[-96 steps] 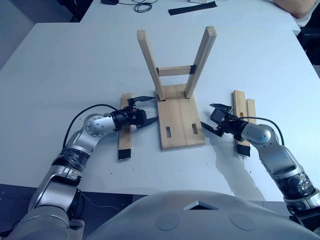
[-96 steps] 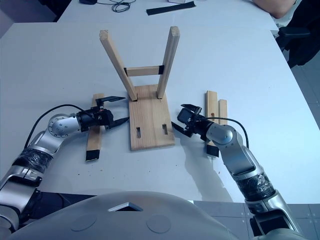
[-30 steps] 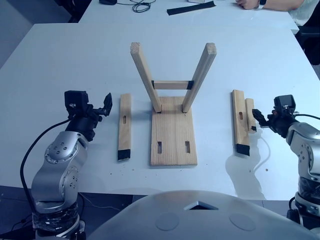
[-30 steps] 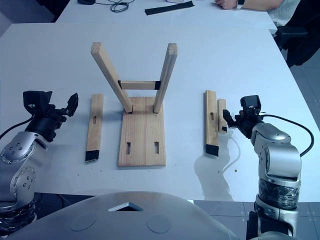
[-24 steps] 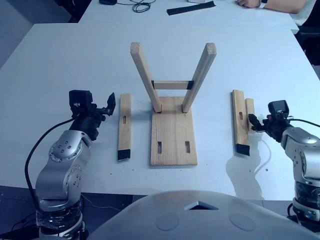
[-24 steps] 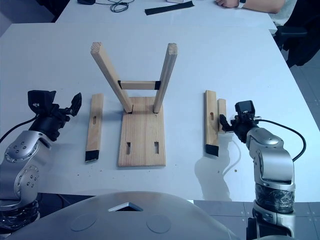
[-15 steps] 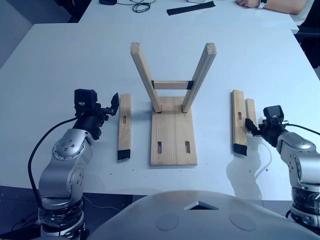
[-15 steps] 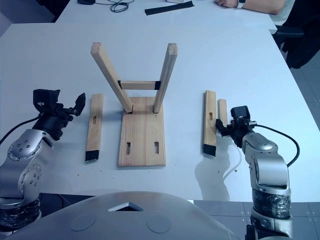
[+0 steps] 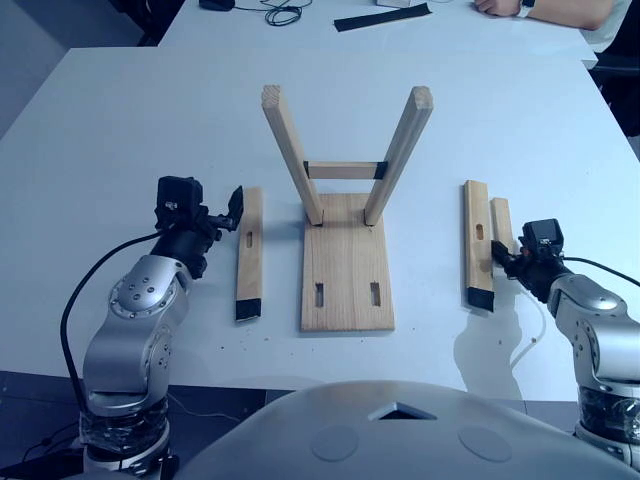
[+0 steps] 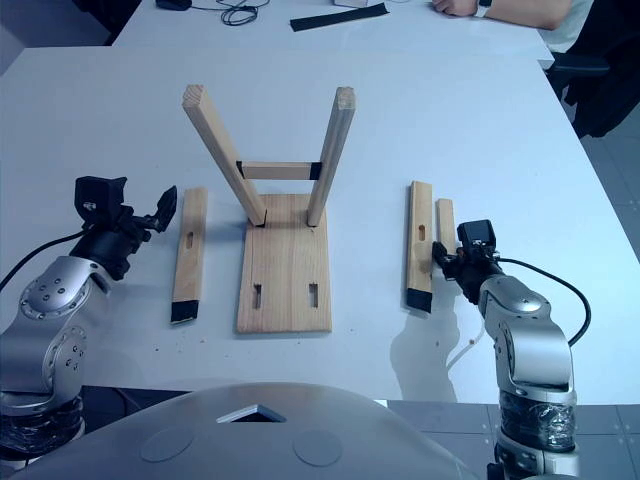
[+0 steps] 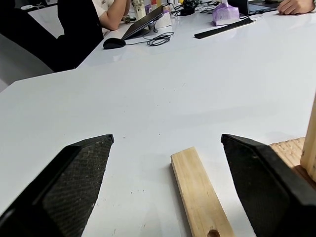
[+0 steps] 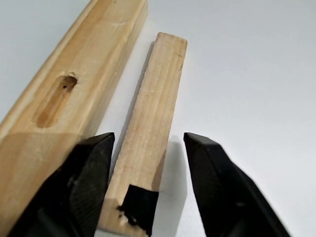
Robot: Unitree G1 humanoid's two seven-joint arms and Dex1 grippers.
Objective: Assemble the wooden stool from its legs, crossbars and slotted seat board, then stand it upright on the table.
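One white table (image 9: 120, 120) carried all the parts. Largest of them, the slotted seat board (image 9: 347, 300) lay flat near the middle. Two legs (image 9: 291, 150) stood up from its far end, leaning slightly apart and joined by a fitted crossbar (image 9: 345, 170) with black tape at both ends. Two slots showed at the board's near end. A loose left leg (image 9: 249, 250) lay flat on the board's left, apart from it, and a loose right leg (image 9: 477, 245) lay likewise on its right. Each had a slot in its face and a black-taped near end. Just beside the right one, on its outer side, lay the short crossbar (image 9: 500, 222). The left gripper (image 11: 167, 139) hovered near the far end of the loose left leg, its jaws spread wide and released. The right gripper (image 12: 148, 137) sat low at the short crossbar's taped near end, jaws parted to either side of it. Whether the fingers (image 12: 89, 173) actually touched the wood was hard to judge.
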